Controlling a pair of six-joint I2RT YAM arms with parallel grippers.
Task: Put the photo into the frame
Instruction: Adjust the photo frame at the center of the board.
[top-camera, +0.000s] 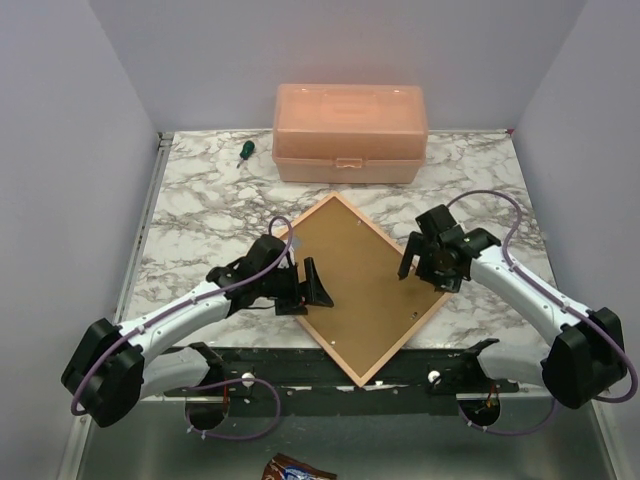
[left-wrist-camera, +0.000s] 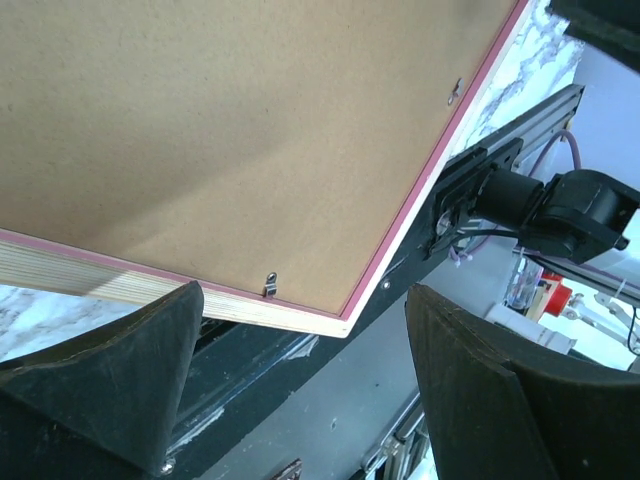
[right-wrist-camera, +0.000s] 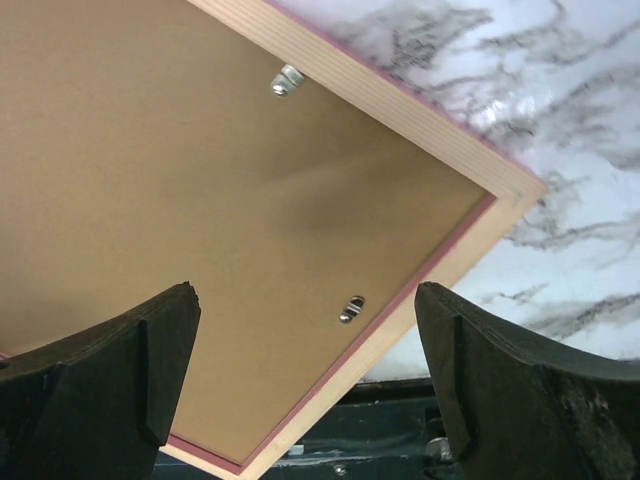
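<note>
The frame (top-camera: 395, 243) lies face down on the marble table, turned like a diamond, its pale wood back up and a pink inner edge showing. A brown backing board (top-camera: 370, 290) fills it. The photo is hidden. My left gripper (top-camera: 308, 290) is open and empty at the frame's left edge. In the left wrist view its gripper (left-wrist-camera: 300, 400) hangs near the frame's left edge. My right gripper (top-camera: 425, 245) is open and empty over the frame's right corner. The right wrist view shows that gripper (right-wrist-camera: 305, 370) above the board (right-wrist-camera: 180, 180), the frame's rim (right-wrist-camera: 400, 100) and a metal turn clip (right-wrist-camera: 350, 309).
An orange plastic box (top-camera: 350, 132) stands shut at the back centre. A green-handled screwdriver (top-camera: 244, 151) lies left of it. A black rail (top-camera: 300, 365) runs along the near table edge, under the frame's near corner. Walls close in the left, right and back.
</note>
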